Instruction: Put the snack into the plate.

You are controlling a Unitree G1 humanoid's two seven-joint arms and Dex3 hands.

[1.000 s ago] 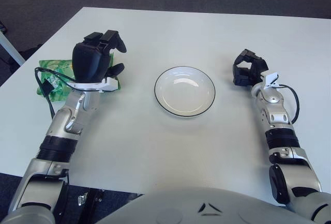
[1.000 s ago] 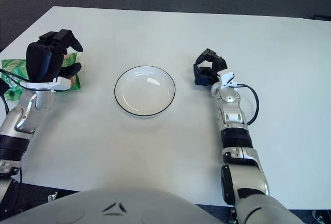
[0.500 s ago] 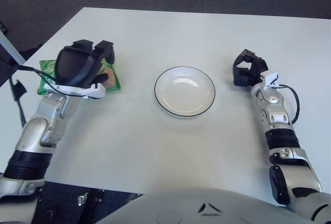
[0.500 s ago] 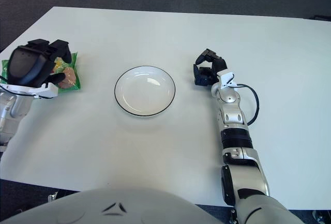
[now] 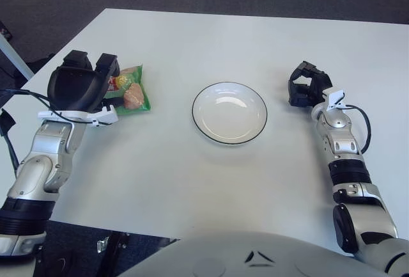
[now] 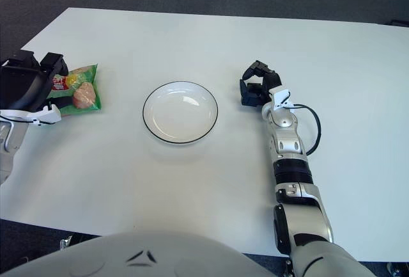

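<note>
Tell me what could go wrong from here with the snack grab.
The left hand sits over the snack bag's left end near the table edge, so a pinch there may let the bag slip or get nudged off. The plate is empty and well to the right, so a loose hold could drop it short.

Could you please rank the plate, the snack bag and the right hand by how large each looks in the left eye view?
1. Plate, clearly largest.
2. Snack bag and right hand look alike; the left hand hides part of the bag.

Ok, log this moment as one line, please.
snack: on table, left of plate | plate: empty | left hand: over snack's left end, grasp unclear | right hand: idle, right of plate
</note>
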